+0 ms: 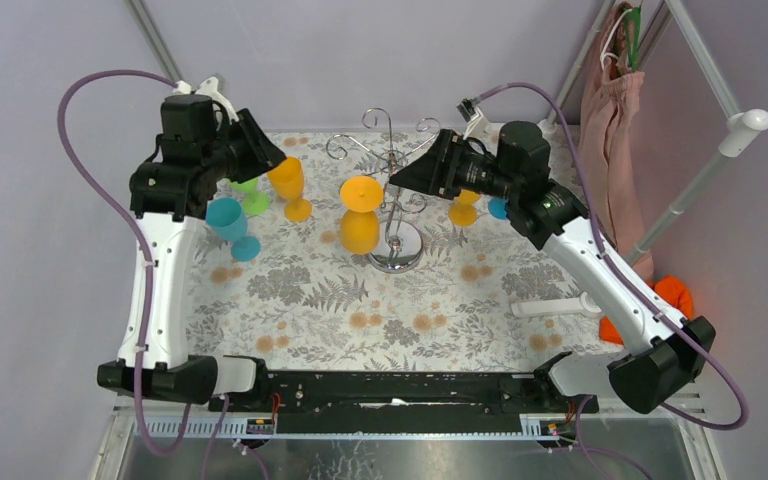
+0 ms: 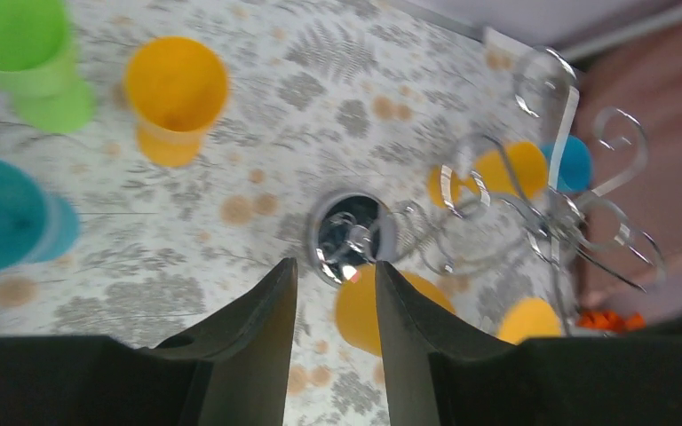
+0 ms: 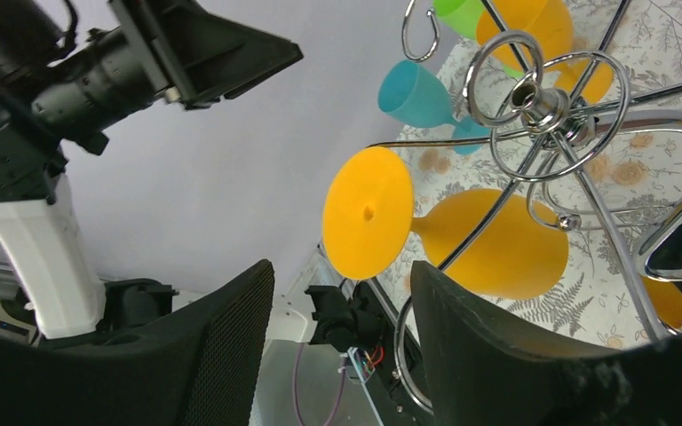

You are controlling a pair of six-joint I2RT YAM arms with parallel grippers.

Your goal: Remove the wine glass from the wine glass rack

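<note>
The silver wire wine glass rack (image 1: 396,190) stands mid-table on its round shiny base (image 1: 397,251). An orange wine glass (image 1: 359,218) hangs upside down from one arm on its left side, foot up. My right gripper (image 1: 403,176) is open and empty, level with the rack's top; in the right wrist view (image 3: 342,275) the glass's foot (image 3: 368,213) and the rack's hub (image 3: 542,102) sit just beyond the fingertips. My left gripper (image 1: 272,155) is open and empty, left of the rack; in its wrist view (image 2: 333,275) the base (image 2: 348,232) and the hanging glass (image 2: 364,311) lie beyond.
Green (image 1: 251,196), orange (image 1: 291,186) and teal (image 1: 231,226) glasses stand on the table under the left arm. An orange (image 1: 465,208) and a blue glass (image 1: 498,208) stand behind the right gripper. A pink cloth (image 1: 610,130) hangs at the right; a white bar (image 1: 558,305) lies nearby.
</note>
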